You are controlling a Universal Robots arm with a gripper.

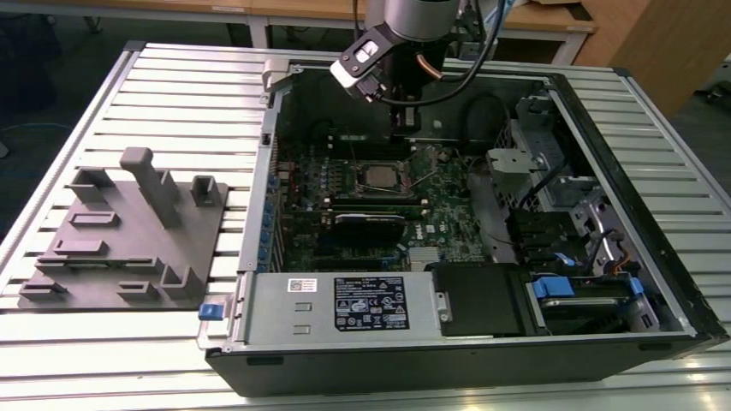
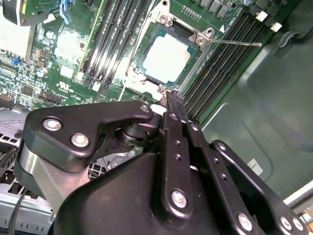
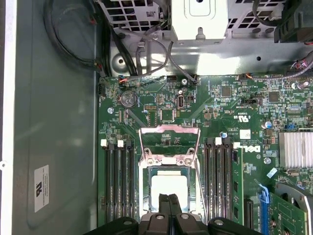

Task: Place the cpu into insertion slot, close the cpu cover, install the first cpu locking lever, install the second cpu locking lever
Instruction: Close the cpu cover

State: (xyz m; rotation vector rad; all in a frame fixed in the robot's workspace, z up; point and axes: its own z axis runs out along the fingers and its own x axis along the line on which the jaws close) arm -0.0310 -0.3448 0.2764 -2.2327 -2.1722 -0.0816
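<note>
While jaws are clenched empty beside the insertion slot [image 3: 146, 176], the cpu [image 3: 169, 185] is seen seated in it | cpu cover [image 3: 169, 130] judged raised, closing in hand | steady push on cover called for.

The arm [image 1: 413, 17] is a round, shiny grey tube. The gripper [image 2: 171, 100] is black, built from flat bars held by round silver screws [image 2: 179, 198]. A small black-and-white box [image 1: 363, 62] sits on the arm just above the gripper.
</note>
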